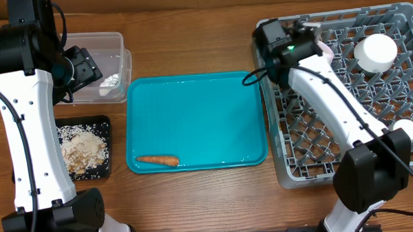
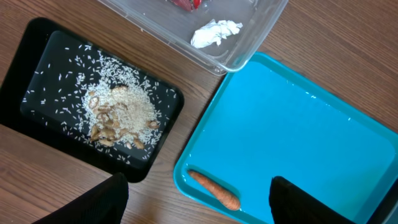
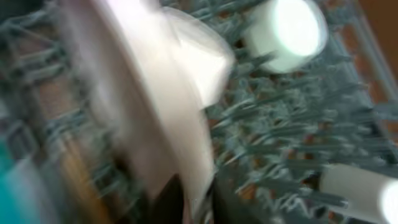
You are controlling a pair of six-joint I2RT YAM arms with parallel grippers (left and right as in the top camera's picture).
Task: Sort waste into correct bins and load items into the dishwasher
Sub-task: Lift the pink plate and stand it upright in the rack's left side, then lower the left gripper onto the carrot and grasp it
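My left gripper (image 1: 81, 65) is open and empty above the clear tub (image 1: 121, 43), which holds a white scrap (image 2: 214, 32) and a red wrapper (image 2: 186, 3). In its wrist view the open jaws (image 2: 199, 182) frame the orange carrot (image 2: 214, 190), which lies in the teal tray's front left corner (image 1: 158, 160). The black tray (image 1: 103, 123) holds the crumbs (image 2: 121, 115). My right gripper (image 1: 307, 40) is over the grey dish rack (image 1: 331, 125), starting to open on the pale pink plate (image 3: 143, 93); that view is blurred. Two white cups (image 1: 375, 51) (image 1: 405, 130) stand in the rack. The chopsticks are not visible.
The teal serving tray (image 1: 199, 109) lies between the bins and the rack and holds only the carrot. The clear tub stands behind the black tray at the left. The rack fills the right side up to the table edge.
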